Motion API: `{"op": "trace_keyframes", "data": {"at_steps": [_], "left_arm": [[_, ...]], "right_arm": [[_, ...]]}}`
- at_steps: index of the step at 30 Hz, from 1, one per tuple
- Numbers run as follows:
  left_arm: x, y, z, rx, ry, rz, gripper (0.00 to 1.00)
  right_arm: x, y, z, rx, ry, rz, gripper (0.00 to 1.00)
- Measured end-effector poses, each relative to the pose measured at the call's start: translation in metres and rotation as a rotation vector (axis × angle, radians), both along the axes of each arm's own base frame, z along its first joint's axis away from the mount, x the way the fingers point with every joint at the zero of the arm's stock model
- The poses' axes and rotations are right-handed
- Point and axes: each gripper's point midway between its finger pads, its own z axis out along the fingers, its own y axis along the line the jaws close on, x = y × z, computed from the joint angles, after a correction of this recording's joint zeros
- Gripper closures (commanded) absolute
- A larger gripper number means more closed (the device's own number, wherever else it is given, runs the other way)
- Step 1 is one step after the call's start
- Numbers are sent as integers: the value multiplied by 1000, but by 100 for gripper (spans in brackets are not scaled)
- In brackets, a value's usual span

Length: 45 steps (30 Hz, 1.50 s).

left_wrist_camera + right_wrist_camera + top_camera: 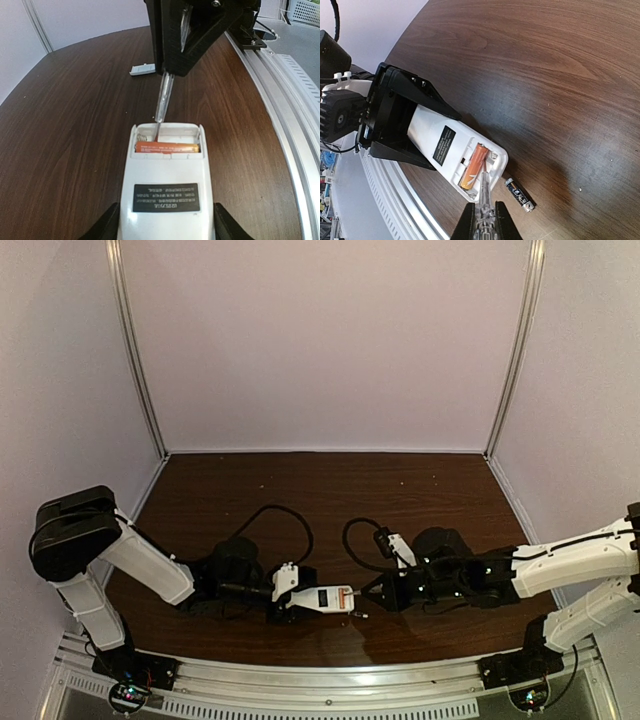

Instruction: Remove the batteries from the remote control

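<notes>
Right gripper (484,223) pinched on screwdriver (483,197). Tip pokes into open battery bay (172,131), just beside orange battery (473,165). Left gripper (166,227) clamped on sides of remote control (167,175), plain back up, dark label showing, near front edge of table (545,75). Orange battery lies crosswise in bay. Dark battery (520,195) loose on table, just beside remote's open end. Small white cover piece (142,69) on table beyond right gripper, well apart from remote.

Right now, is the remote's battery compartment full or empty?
Half empty. One orange battery lies in the open recess of the remote control, the slot beside it bare; a dark battery lies out on the table.
</notes>
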Motion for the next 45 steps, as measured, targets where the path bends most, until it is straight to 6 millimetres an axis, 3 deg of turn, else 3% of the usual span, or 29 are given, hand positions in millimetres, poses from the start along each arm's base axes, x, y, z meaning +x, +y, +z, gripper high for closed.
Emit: {"op": "trace_keyframes", "data": {"at_steps": [18, 30, 38, 45], "left_arm": [[-7, 4, -10, 35, 38, -26, 100], [-20, 2, -7, 17, 73, -98, 100], [-18, 3, -7, 18, 71, -90, 100], [-6, 1, -2, 2, 28, -37, 100]], "right_arm": [[-6, 4, -14, -35, -164, 172, 100], [-14, 5, -11, -27, -264, 244, 100], [-12, 5, -11, -31, -247, 215, 100], [-3, 7, -2, -1, -107, 71, 100]]}}
